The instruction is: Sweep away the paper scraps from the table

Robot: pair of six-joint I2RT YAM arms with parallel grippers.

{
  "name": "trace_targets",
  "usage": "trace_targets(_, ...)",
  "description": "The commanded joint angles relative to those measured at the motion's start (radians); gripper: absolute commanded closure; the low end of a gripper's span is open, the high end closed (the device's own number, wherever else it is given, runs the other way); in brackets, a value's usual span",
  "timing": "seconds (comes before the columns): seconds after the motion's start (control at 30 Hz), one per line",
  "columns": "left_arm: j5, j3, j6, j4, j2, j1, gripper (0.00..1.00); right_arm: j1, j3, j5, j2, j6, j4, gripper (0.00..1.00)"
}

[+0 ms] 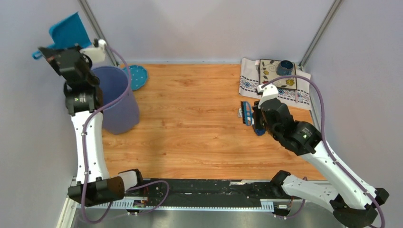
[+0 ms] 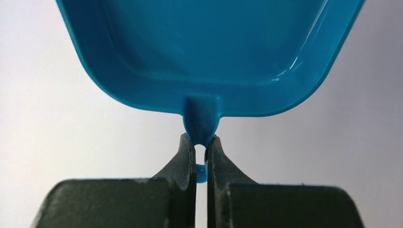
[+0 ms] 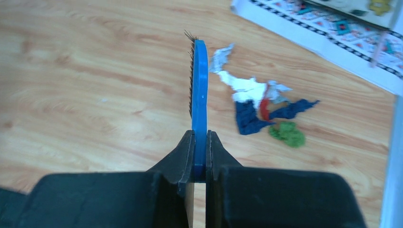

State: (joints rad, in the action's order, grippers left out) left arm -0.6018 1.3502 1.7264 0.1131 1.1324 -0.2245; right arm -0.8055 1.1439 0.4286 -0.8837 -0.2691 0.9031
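The paper scraps lie in a small cluster on the table (image 1: 190, 123) near the cloth: white (image 3: 247, 88), dark blue (image 3: 246, 118), red (image 3: 264, 109) and green (image 3: 287, 133). My right gripper (image 3: 200, 135) is shut on a blue brush (image 3: 199, 85), held on edge just left of the scraps and apart from them. In the top view the right gripper (image 1: 255, 116) and the brush (image 1: 247, 113) cover most of the scraps. My left gripper (image 2: 201, 140) is shut on the handle of a teal dustpan (image 2: 204, 47), raised high at the far left (image 1: 69, 31) above the bin.
A purple bin (image 1: 114, 97) stands at the left by the left arm, with a blue dotted lid (image 1: 137, 76) behind it. A patterned white cloth (image 1: 252, 80) with a mat and a blue cup (image 1: 285, 67) lies at the back right. Grey walls close in the board.
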Motion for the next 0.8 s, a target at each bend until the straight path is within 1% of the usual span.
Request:
trace_targets(0.0, 0.230, 0.418, -0.562, 0.567, 0.040, 0.004, 1.00, 0.196, 0.106, 0.053, -0.069, 0.080, 0.034, 1.00)
trace_targets(0.03, 0.244, 0.399, -0.605, 0.573, 0.030, 0.008, 1.00, 0.230, 0.111, 0.055, -0.080, 0.091, 0.036, 1.00)
trace_targets(0.07, 0.247, 0.362, -0.616, 0.556, -0.003, 0.008, 1.00, 0.258, 0.115, 0.059, -0.095, 0.119, 0.034, 1.00)
trace_targets(0.1, 0.249, 0.265, -0.619, 0.509, -0.026, 0.008, 1.00, 0.300, 0.119, 0.064, -0.122, 0.134, 0.036, 1.00)
trace_targets(0.13, 0.254, 0.216, -0.634, 0.491, -0.049, 0.007, 1.00, 0.321, 0.126, 0.059, -0.142, 0.146, 0.033, 1.00)
trace_targets(0.17, 0.290, 0.183, -0.652, 0.490, -0.081, 0.008, 1.00, 0.334, 0.131, 0.047, -0.159, 0.160, 0.027, 1.00)
trace_targets(0.2, 0.321, 0.159, -0.678, 0.538, -0.092, 0.007, 1.00, 0.353, 0.135, 0.004, -0.176, 0.188, 0.005, 1.00)
trace_targets(0.23, 0.405, 0.167, -0.753, 0.584, -0.094, 0.010, 1.00, 0.359, 0.142, -0.016, -0.214, 0.203, -0.009, 1.00)
trace_targets(0.27, 0.456, 0.188, -0.795, 0.699, -0.082, 0.011, 1.00, 0.361, 0.146, -0.033, -0.233, 0.218, -0.026, 1.00)
trace_targets(0.3, 0.512, 0.238, -0.839, 0.756, -0.073, 0.014, 1.00, 0.359, 0.154, -0.042, -0.262, 0.241, -0.047, 1.00)
trace_targets(0.33, 0.612, 0.263, -0.929, 0.807, -0.060, 0.019, 1.00, 0.359, 0.184, -0.039, -0.320, 0.252, -0.047, 1.00)
trace_targets(0.37, 0.661, 0.285, -0.970, 0.889, -0.036, 0.037, 1.00, 0.361, 0.200, -0.036, -0.358, 0.264, -0.049, 1.00)
trace_targets(0.4, 0.697, 0.308, -1.043, 0.917, -0.025, 0.046, 1.00, 0.359, 0.220, -0.033, -0.392, 0.265, -0.053, 1.00)
trace_targets(0.43, 0.759, 0.311, -1.077, 0.939, -0.016, 0.057, 1.00, 0.359, 0.235, -0.031, -0.424, 0.315, -0.055, 1.00)
trace_targets(0.47, 0.795, 0.308, -1.109, 0.963, -0.007, 0.080, 1.00, 0.359, 0.263, -0.028, -0.498, 0.329, -0.059, 1.00)
trace_targets(0.53, 0.861, 0.271, -1.168, 0.978, -0.002, 0.115, 1.00, 0.361, 0.289, -0.007, -0.572, 0.347, -0.058, 1.00)
trace_targets(0.57, 0.858, 0.248, -1.180, 0.978, -0.003, 0.173, 1.00, 0.359, 0.321, 0.004, -0.636, 0.347, -0.047, 1.00)
trace_targets(0.6, 0.847, 0.200, -1.194, 0.978, -0.005, 0.209, 1.00, 0.356, 0.339, 0.030, -0.673, 0.340, -0.011, 1.00)
trace_targets(0.63, 0.812, 0.170, -1.197, 0.976, -0.005, 0.249, 1.00, 0.353, 0.361, 0.045, -0.705, 0.318, 0.017, 1.00)
trace_targets(0.67, 0.794, 0.108, -1.197, 0.975, -0.006, 0.314, 1.00, 0.345, 0.376, 0.055, -0.754, 0.311, 0.040, 1.00)
trace_targets(0.73, 0.769, 0.041, -1.193, 0.974, -0.005, 0.367, 1.00, 0.316, 0.375, 0.041, -0.781, 0.307, 0.036, 1.00)
trace_targets(0.77, 0.769, -0.024, -1.186, 0.974, 0.000, 0.399, 1.00, 0.301, 0.364, 0.023, -0.791, 0.323, 0.019, 1.00)
